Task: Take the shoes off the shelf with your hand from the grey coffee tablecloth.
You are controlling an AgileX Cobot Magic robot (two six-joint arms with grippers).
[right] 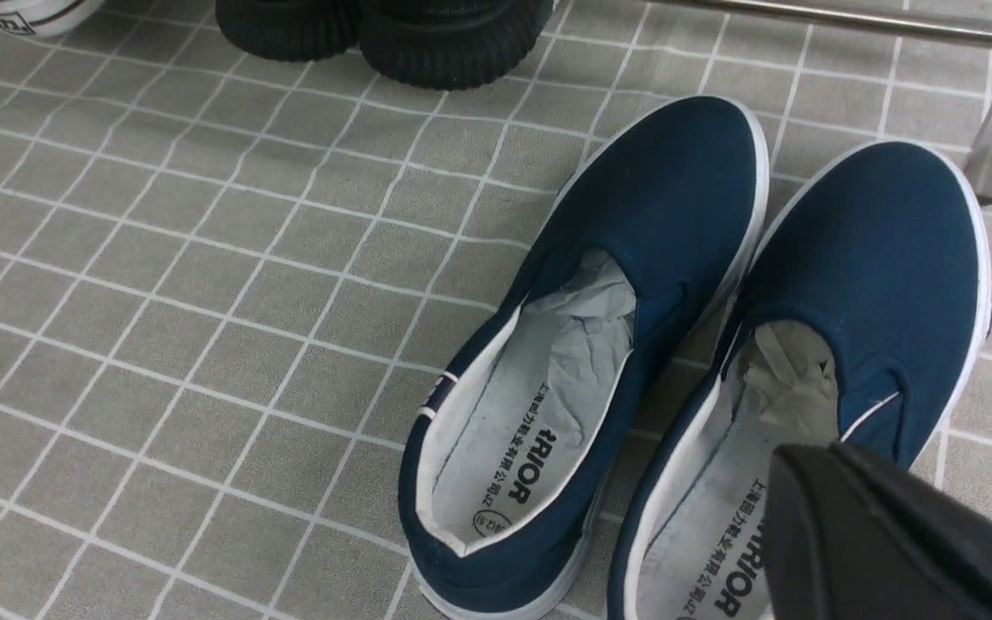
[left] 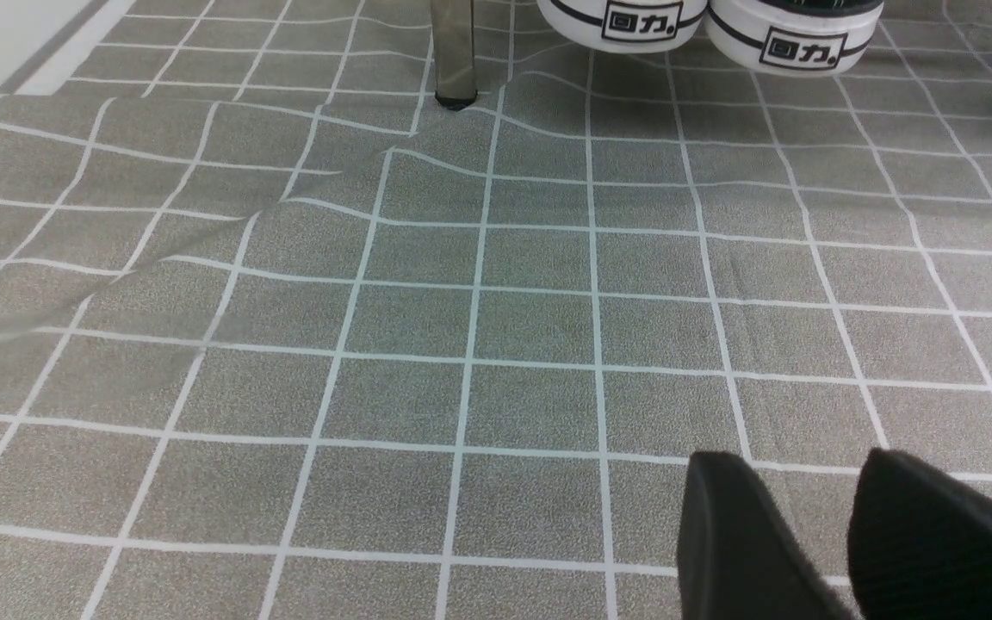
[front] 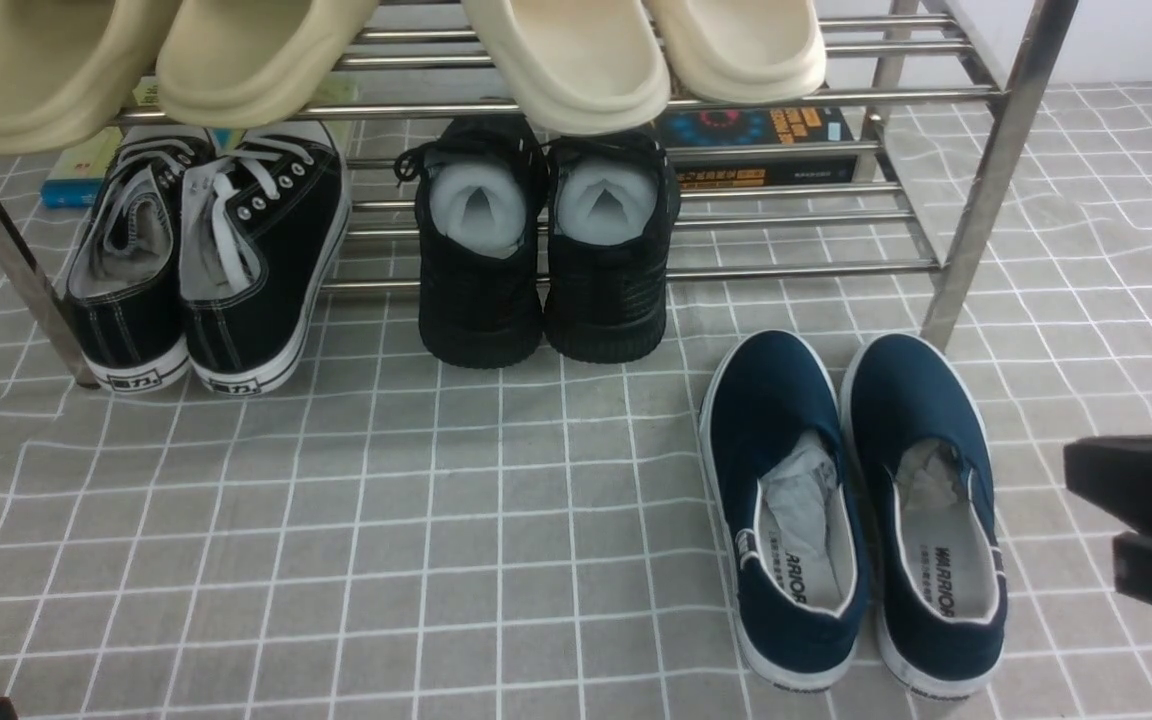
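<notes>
This looks like a staged home entryway, set up for robot work rather than truly lived in. A shoe rack [front: 636,100] of shiny metal bars holds everyday footwear: cream foam slippers [front: 566,60] on the upper tier, black lace-up sneakers [front: 206,260] and all-black shoes [front: 546,250] on the lower one, with a couple of books [front: 756,140] lying behind them. A pair of navy slip-ons [front: 851,510] sits in front of the rack. Everything stands on a grey checked tablecloth [front: 336,550], slightly creased, spread under the rack's legs. A plain white wall [front: 1126,40] rises behind, and a black robot pincer [front: 1151,520] juts in at the right edge.
</notes>
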